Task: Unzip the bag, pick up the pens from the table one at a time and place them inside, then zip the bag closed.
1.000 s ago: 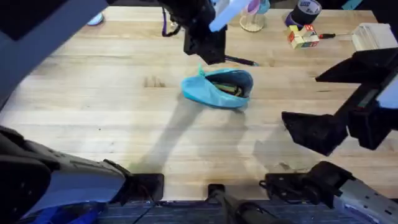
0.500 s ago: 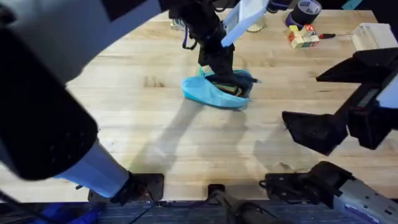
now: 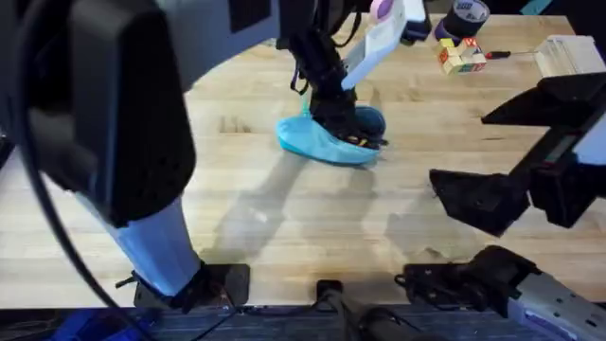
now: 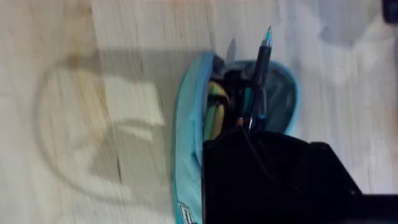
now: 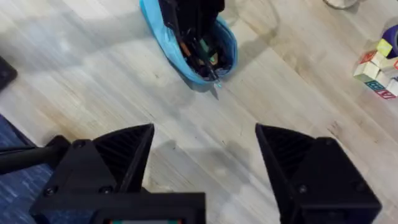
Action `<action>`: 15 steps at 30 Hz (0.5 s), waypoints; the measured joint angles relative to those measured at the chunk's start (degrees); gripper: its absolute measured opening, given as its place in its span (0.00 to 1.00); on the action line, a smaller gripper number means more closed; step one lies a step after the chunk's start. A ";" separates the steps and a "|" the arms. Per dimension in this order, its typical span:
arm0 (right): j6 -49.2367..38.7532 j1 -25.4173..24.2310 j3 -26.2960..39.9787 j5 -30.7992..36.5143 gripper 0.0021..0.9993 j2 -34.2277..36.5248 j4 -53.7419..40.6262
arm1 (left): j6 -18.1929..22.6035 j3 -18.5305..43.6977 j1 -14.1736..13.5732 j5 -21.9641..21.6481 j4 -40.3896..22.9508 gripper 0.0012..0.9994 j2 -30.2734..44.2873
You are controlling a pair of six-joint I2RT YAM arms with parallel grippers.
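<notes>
Currently the bag (image 3: pixel 322 142) lies unzipped on the table (image 3: pixel 237 208), upper centre of the overhead frame, holding yellow and green pens (image 4: pixel 214 112). Left gripper (image 3: pixel 336 112) grasps a dark pen (image 4: pixel 261 74) over the opening. Right gripper (image 5: pixel 205 168) hangs released, lower right.

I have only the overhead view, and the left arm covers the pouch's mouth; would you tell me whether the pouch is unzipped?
Observer: Yes. The left wrist view shows the light-blue pouch open, with yellow and green pens lying inside.
Operator: Thank you. Is there a pen at the left gripper?
Observer: A dark pen with a teal tip slants across the opening just ahead of the left gripper, and its tip pokes past the pouch's far rim.
Operator: And how does the right gripper stand?
Observer: The right wrist view shows the right gripper open above the bare table, apart from the pouch.
</notes>
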 joint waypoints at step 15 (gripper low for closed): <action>0.00 0.00 0.00 2.47 1.00 0.00 1.73 | -0.02 0.06 3.43 -4.78 -3.85 0.04 1.29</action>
